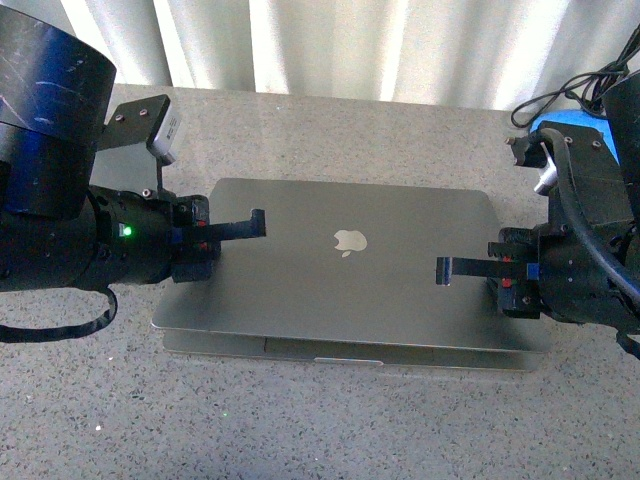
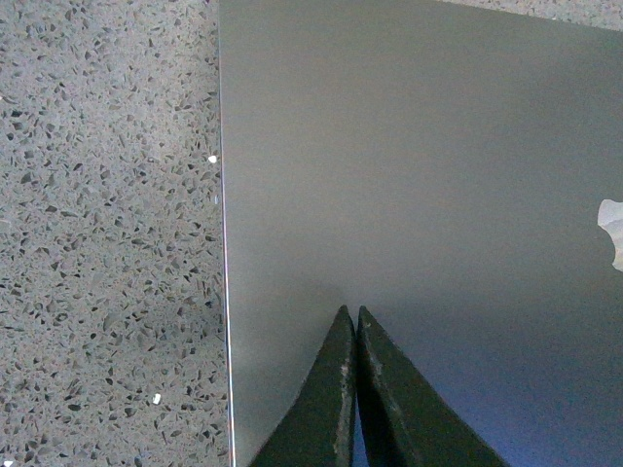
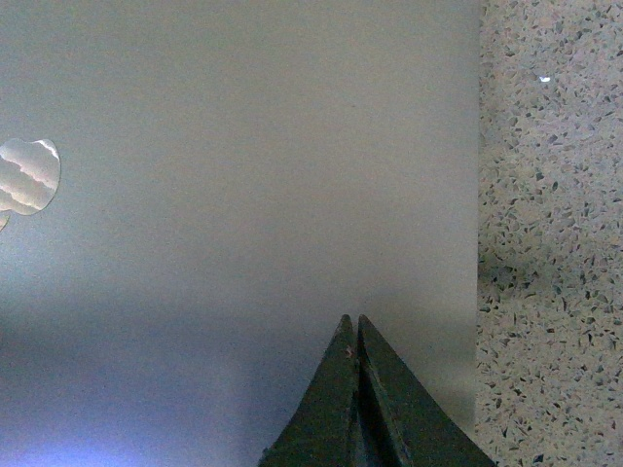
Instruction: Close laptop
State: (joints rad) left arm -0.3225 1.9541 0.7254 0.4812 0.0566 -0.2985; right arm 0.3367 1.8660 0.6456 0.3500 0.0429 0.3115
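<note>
The grey laptop lies on the speckled counter with its lid nearly down over the base, the pale apple logo facing up. My left gripper is shut, its tips over the lid's left part. My right gripper is shut too, its tips over the lid's right part. In the left wrist view the closed fingers point along the grey lid, with the lid's edge beside them. In the right wrist view the closed fingers hover over the lid. Whether either gripper touches the lid I cannot tell.
The speckled stone counter surrounds the laptop. A white curtain hangs behind. Black cables and a blue object lie at the back right, near my right arm.
</note>
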